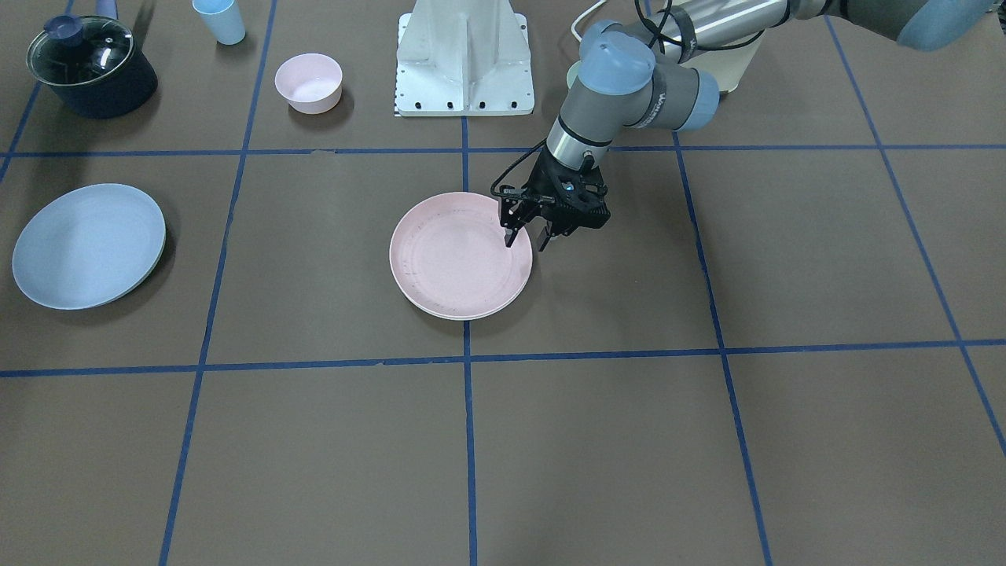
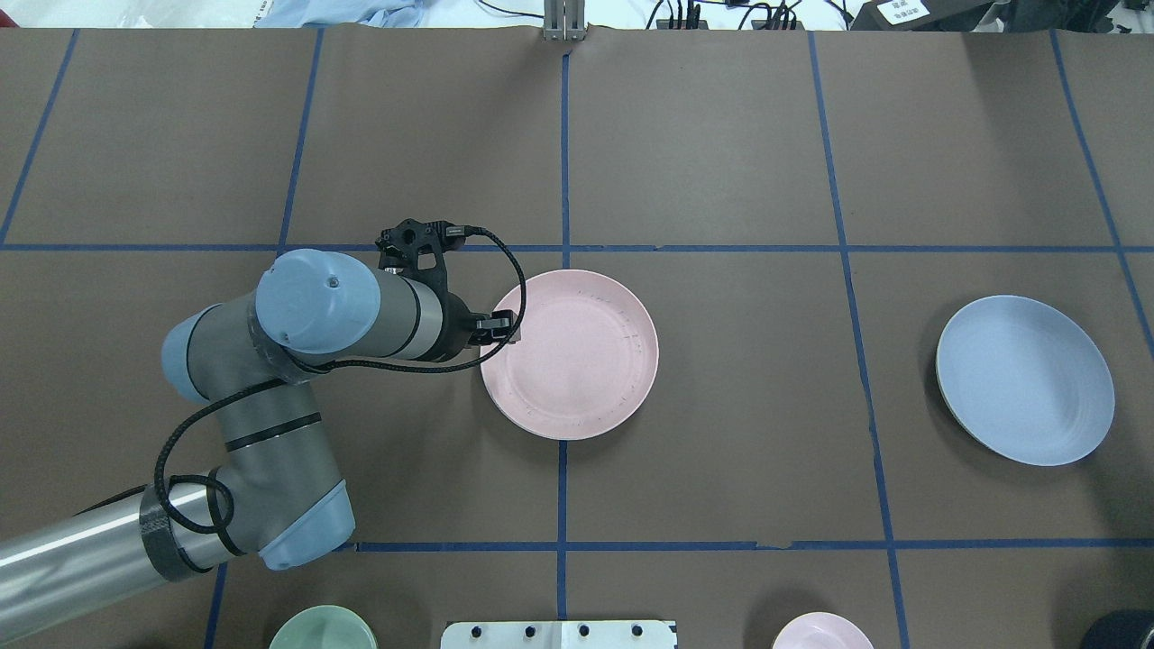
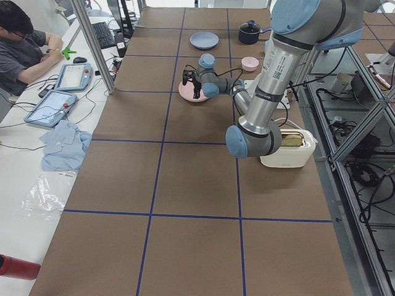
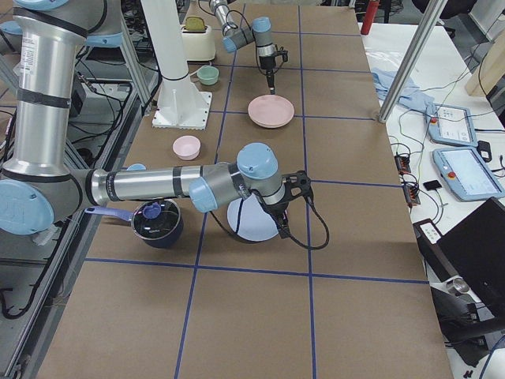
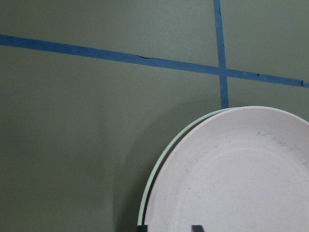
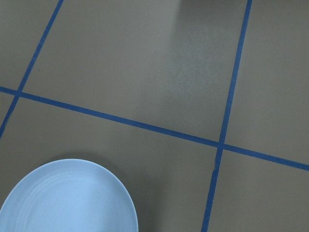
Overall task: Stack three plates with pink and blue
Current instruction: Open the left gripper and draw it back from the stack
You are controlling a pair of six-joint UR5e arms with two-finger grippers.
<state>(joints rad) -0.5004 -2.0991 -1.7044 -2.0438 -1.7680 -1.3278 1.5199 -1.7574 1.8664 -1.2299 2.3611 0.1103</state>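
Note:
The pink plate lies at the table's middle, on top of the cream-green plate, whose rim shows just under its edge in the left wrist view. My left gripper is at the pink plate's rim on the robot's left side. Its fingers are apart, one over the plate and one outside the rim, so it is open. The blue plate lies alone far to the robot's right. My right gripper shows only in the exterior right view, by the blue plate's edge. I cannot tell if it is open or shut.
A pink bowl, a light blue cup and a dark pot with a glass lid stand near the robot's base. A green bowl and a toaster are on the left side.

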